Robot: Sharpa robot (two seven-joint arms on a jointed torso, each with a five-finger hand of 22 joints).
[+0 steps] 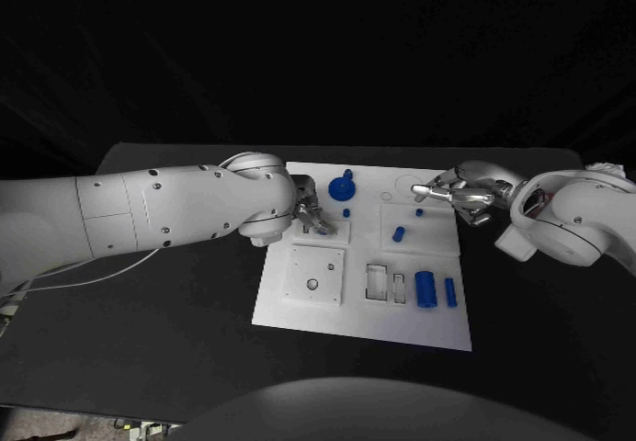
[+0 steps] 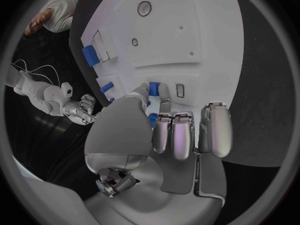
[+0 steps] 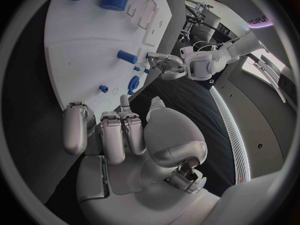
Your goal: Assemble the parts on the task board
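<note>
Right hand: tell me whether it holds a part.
No. The right hand hovers at the board's far right corner, fingers slightly open, nothing between them.

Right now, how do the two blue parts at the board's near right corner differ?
The blue cylinder is thick and round-bodied; the blue bar beside it, nearer the task board edge, is much thinner. Both lie flat, side by side with their long axes parallel, untouched by either hand.

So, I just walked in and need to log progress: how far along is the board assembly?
Early to midway, it seems. On the task board, a round blue part and small pegs already stand in place. The left hand is over the board with fingers at a small blue part. The right hand hovers, holding nothing. The blue cylinder and bar await near the empty slots.
</note>
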